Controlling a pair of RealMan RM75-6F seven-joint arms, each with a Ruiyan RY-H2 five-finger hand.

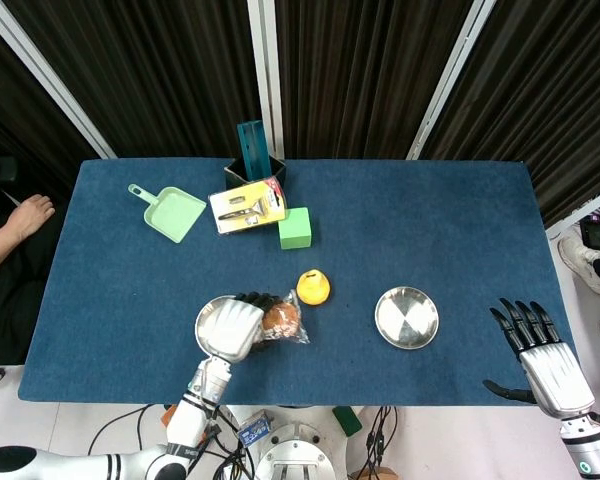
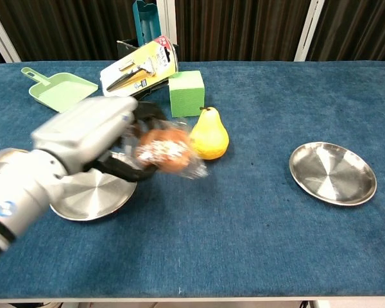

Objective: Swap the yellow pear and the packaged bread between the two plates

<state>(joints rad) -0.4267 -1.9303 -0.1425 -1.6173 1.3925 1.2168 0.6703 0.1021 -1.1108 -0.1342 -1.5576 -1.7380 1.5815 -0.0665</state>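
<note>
Gripping the packaged bread [image 2: 163,151], left robot hand [image 2: 93,138] beside yellow pear [image 2: 208,134].

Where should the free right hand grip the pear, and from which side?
Judging by its pose, grip the pear's wide lower body, fingers wrapping its sides. It stands upright, narrow neck up. Come from its right: the left hand with the bread crowds its left, and the green block sits behind.

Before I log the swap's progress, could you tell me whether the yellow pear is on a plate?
No, the yellow pear stands on the blue cloth between the left plate and the right plate.
</note>
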